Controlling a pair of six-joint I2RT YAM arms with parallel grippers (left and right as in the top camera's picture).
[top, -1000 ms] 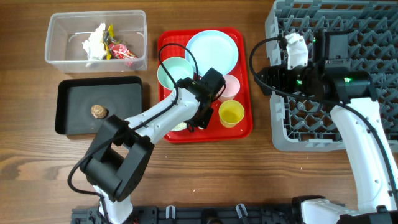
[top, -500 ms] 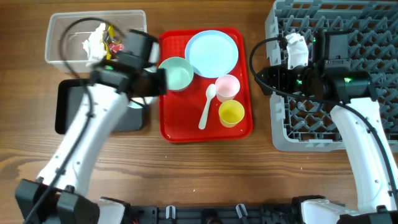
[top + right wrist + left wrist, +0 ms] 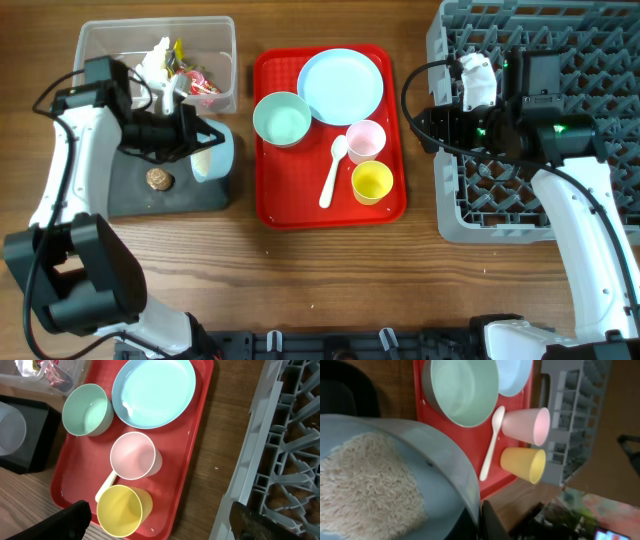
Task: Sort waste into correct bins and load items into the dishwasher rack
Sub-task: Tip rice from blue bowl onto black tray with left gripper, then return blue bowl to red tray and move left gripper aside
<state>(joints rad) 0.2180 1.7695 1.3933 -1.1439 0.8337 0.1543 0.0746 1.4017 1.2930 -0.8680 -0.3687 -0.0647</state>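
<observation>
Rice bowl point(image 3: 212, 152): pale blue and looks like rigid, light plastic. The wall is smooth, so it is probably slippery under a pinch. The real load is the rice point(image 3: 367, 487): loose grains that slide and shift the weight as the bowl tips. Best hold, I judge, is the rim, one finger inside and one outside. The left pincer point(image 3: 188, 140) is closed on that rim.

The bowl hangs over the black tray point(image 3: 130, 198), tipped toward its side in the overhead view. The wrist view shows the grains not yet out. The brown food piece point(image 3: 158, 179) lies in the tray just beside it. Risk: tipped fast, grains scatter past the tray wall onto the table point(image 3: 300, 260).

The right pincer point(image 3: 428, 128) is open and empty, at the left edge of the dishwasher rack point(image 3: 470, 215).

Versus earlier: a second ago the left arm reached across the red tray point(image 3: 275, 205) to its front-left corner. Half a second ago it was mid-swing, and now the bowl is off the red tray. The spoon point(image 3: 332, 172), covered by the arm a second ago, is in plain view. The second bowl point(image 3: 281, 119), plate point(image 3: 340, 85), pink cup point(image 3: 366, 140) and yellow cup point(image 3: 373, 182) are unmoved. The right arm is unchanged.
</observation>
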